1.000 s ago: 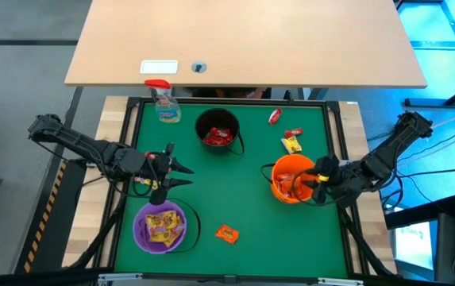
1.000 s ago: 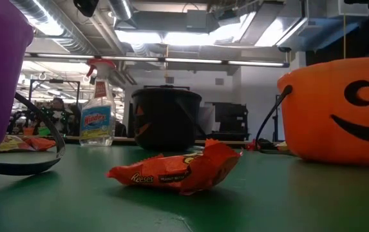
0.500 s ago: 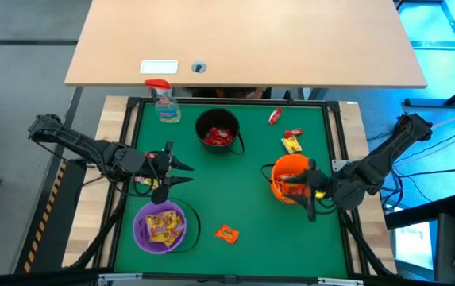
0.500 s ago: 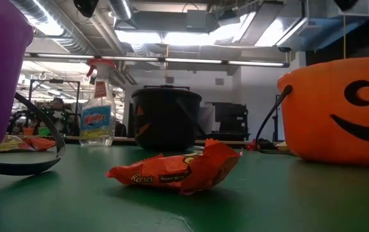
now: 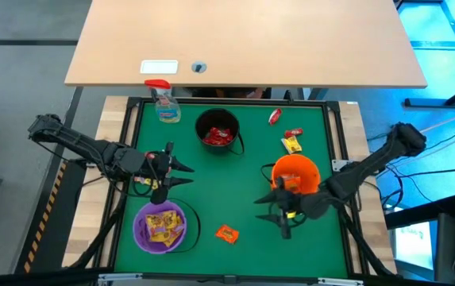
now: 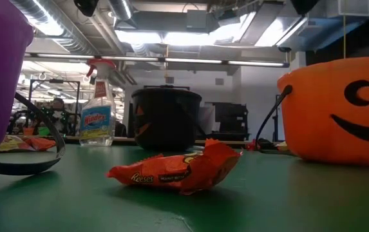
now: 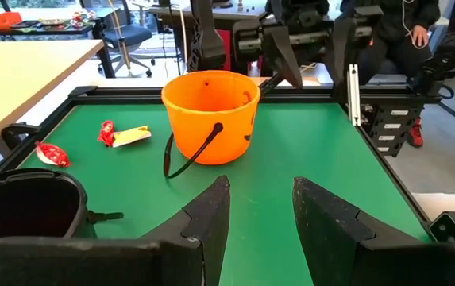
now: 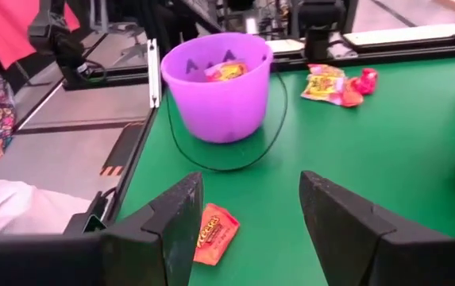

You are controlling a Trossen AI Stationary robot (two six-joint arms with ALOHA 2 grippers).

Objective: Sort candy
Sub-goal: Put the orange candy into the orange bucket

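Three plastic pumpkin buckets are sitting on the green felt desk (image 5: 235, 199): an orange bucket (image 5: 294, 175) on the right, a purple bucket (image 5: 160, 226) near the front left, a black bucket (image 5: 217, 129) at the back.

Right gripper (image 5: 279, 213) is hovering just in front of the orange bucket, jaws parted and holding nothing, pointing toward the flat orange-red Reese's packet (image 5: 226, 233) lying alone on the felt between the purple bucket and that gripper. Wrist view is showing that packet (image 8: 213, 233) just beside one finger, off-centre, so I'm reading the step as lining up for this pick.

Advice: shift sideways until the packet is sitting between the fingers, drop low to the felt since it's flat, then close across its narrow side.

Left gripper (image 5: 181, 174) is waiting above the purple bucket, jaws apart, empty.

Remaining small red and yellow wrapped candies (image 5: 289, 137) are lying behind the orange and purple buckets.
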